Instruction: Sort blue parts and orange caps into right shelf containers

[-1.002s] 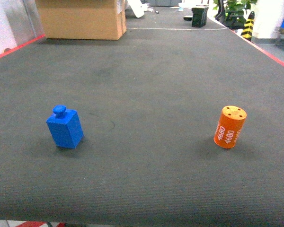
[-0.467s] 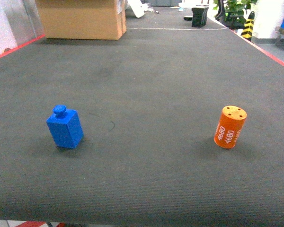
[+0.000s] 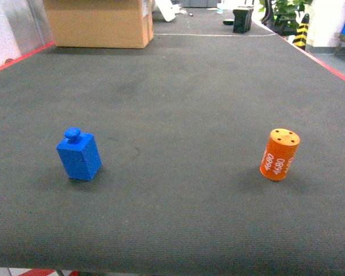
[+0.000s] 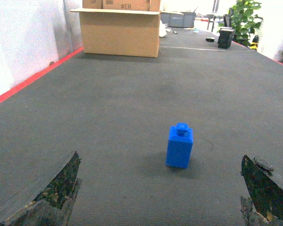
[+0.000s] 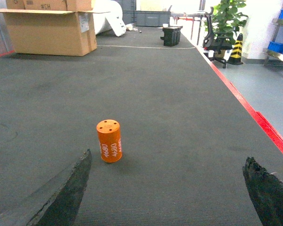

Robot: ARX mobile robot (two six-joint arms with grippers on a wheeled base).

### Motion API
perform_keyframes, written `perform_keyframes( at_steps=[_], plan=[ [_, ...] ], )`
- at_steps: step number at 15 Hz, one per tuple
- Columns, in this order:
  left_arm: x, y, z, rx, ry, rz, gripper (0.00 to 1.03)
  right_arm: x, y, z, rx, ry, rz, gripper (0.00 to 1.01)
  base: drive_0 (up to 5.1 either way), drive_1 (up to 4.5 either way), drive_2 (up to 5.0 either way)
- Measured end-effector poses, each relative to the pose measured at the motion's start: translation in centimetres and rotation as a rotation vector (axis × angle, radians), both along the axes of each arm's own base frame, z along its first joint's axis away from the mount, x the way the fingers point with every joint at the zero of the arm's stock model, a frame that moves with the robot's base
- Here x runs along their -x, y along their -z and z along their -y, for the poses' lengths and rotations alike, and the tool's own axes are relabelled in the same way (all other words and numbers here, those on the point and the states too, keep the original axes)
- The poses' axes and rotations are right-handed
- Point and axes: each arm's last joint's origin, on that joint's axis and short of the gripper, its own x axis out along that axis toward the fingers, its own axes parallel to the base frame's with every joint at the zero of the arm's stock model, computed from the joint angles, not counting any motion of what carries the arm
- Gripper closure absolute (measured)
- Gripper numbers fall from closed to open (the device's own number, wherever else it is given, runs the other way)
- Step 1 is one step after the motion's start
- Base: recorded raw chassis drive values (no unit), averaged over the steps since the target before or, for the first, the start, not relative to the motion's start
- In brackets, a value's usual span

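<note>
Standing upright on dark mat (image 3: 178, 103): blue part (image 3: 79, 154) at left, orange cap (image 3: 279, 154) marked 4680 at right, well apart. Left gripper (image 4: 160, 197) fingers spread wide, blue part ahead between them, untouched. Right gripper (image 5: 165, 193) fingers likewise spread, orange cap ahead, nearer left finger. Cardboard box (image 3: 98, 22) at far edge. Shelf containers visible at right edge.

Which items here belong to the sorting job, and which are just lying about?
Job items:
- blue part, upright on the mat
- orange cap, upright, printed 4680

Lying about:
- cardboard box at the far end
- black case far back
- potted plant off the mat
</note>
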Motion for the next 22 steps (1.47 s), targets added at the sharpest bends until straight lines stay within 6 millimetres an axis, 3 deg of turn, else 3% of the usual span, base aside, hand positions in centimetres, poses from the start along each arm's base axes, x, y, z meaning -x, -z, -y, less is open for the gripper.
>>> perform_keyframes(
  at_steps=[16,17,19,22],
  plan=[
    [0.0,0.2,0.0,0.009,-0.049,-0.042,0.05,0.0,0.1,0.0,0.0,0.007,-0.006,0.03,0.0,0.0,0.0],
    [-0.9,-0.3,0.8,0.002,-0.187,-0.116,0.05,-0.5,0.2,-0.5,-0.011,0.1,-0.064,0.03,0.0,0.0,0.0],
    [-4.3,-3.0,1.7,-0.018,-0.386,-0.084,0.05,-2.6,-1.8,-2.4,-0.014,0.134,-0.04,0.03,0.0,0.0,0.0],
    [-12.5,-5.9,2.2,-0.004,-0.277,-0.054,0.05,-8.9,-5.3,-5.2,-0.036,0.034,0.018,0.03,0.0,0.0,0.0]
  ],
)
